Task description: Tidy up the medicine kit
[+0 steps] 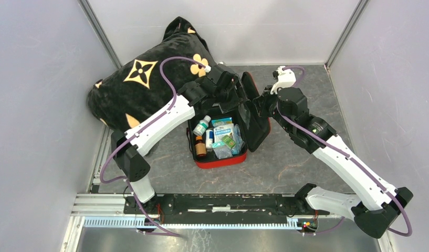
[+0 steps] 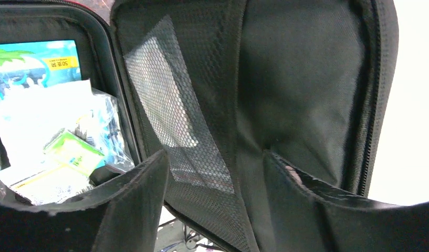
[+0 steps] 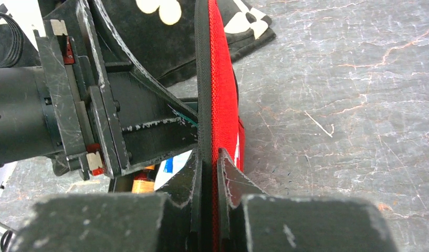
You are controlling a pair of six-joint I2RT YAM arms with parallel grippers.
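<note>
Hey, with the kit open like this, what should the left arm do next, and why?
Probably ease the left gripper back from the mesh pocket. It is open and holds nothing, while the right gripper pinches the lid upright.

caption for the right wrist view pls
Right claw pinching the raised lid edge of the red medicine kit, flowered black pillow behind

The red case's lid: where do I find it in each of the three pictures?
Top external: lid upright, centre, right of the packed tray.
Left wrist: black mesh inside fills middle and right.
Right wrist: edge-on red strip up the centre, pinched by the right claw.
Shared landmark: the left claw, beside the lid's inside.
</note>
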